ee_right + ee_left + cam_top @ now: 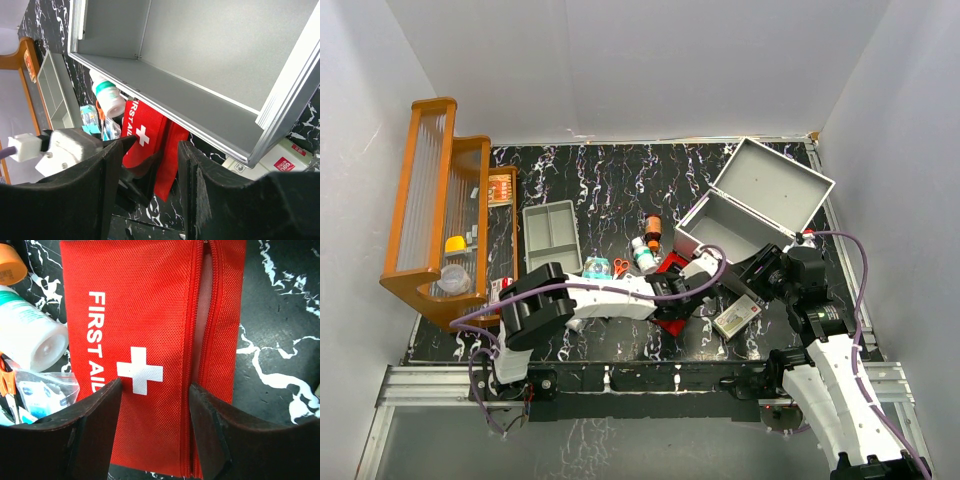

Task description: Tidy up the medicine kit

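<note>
Between the open left fingers lies the red pouch, not yet packed; beyond the open, empty right fingers the metal case looks empty, a white bottle outside it.

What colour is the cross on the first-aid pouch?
White cross on red pouch; clearest in left wrist view.

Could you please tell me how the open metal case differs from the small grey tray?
The medicine kit is larger and deeper; the tray is small and shallow. The medicine kit has a hinged lid, standing open; the tray has no lid, only dividers. Both are grey, rectangular.
</note>
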`<state>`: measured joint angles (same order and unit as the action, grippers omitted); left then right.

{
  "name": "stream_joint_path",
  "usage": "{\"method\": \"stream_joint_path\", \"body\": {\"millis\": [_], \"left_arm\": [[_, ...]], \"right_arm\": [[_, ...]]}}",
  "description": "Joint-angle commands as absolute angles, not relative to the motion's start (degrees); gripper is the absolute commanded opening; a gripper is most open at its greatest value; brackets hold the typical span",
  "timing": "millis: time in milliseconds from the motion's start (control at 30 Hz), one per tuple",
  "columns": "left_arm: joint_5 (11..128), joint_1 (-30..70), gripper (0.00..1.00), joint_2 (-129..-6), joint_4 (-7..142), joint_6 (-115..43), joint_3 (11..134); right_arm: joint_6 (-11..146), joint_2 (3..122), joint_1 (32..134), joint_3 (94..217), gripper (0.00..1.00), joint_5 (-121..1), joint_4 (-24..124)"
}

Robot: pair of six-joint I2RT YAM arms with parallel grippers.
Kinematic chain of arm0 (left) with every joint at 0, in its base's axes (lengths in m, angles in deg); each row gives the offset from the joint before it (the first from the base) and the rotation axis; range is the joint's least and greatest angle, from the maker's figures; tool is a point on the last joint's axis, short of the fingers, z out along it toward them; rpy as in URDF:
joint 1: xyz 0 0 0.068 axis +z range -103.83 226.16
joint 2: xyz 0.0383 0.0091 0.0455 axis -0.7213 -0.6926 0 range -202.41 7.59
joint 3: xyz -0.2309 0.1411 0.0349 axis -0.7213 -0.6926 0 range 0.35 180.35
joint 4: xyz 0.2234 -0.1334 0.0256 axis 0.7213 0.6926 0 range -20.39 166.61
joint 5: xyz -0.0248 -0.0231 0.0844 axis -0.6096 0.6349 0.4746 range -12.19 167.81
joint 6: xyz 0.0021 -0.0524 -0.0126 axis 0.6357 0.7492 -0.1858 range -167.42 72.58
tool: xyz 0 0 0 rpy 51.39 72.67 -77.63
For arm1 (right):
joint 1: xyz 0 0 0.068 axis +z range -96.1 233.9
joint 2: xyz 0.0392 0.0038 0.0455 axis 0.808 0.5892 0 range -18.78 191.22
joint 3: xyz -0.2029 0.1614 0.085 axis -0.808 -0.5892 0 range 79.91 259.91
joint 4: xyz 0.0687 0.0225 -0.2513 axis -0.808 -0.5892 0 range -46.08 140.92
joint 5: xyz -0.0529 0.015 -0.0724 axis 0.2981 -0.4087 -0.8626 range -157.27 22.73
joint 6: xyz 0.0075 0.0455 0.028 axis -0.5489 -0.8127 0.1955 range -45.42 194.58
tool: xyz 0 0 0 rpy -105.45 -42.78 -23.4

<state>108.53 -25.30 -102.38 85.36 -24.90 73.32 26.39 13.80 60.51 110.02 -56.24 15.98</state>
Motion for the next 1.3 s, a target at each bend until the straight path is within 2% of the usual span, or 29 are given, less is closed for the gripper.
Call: {"method": "stream_joint_path", "body": {"millis": [0, 133, 200, 467, 700, 1100, 1267], "left_arm": [[113.2, -26.44, 0.53, -103.92, 88.0, -25.4, 75.66], [113.41, -26.67, 0.45, -103.92, 87.79, -25.36, 75.93], [113.12, -26.77, 0.38, -103.51, 87.73, -25.44, 76.24], [110.33, -26.93, 0.01, -99.72, 87.1, -26.23, 77.08], [102.88, -26.87, 0.0, -95.48, 86.31, -26.24, 76.07], [85.36, -26.19, 0.0, -87.21, 85.95, -34.21, 70.98], [80.88, -25.35, 0.0, -83.75, 90.42, -38.34, 71.5]], "right_arm": [[26.13, 13.04, 60.32, 109.79, 0.46, -57.56, 18.22], [26.13, 12.86, 60.31, 110.0, 0.46, -57.68, 18.06], [26.15, 12.77, 60.29, 110.27, 0.46, -57.92, 17.91], [26.14, 11.91, 60.27, 111.58, 0.46, -59.33, 16.82], [27.35, 12.13, 60.32, 112.49, 0.46, -57.34, 17.57], [37.85, 15.26, 60.31, 115.44, 0.48, -42.68, 25.48], [42.27, 17.85, 60.32, 118.79, 0.53, -38.19, 25.17]]}}
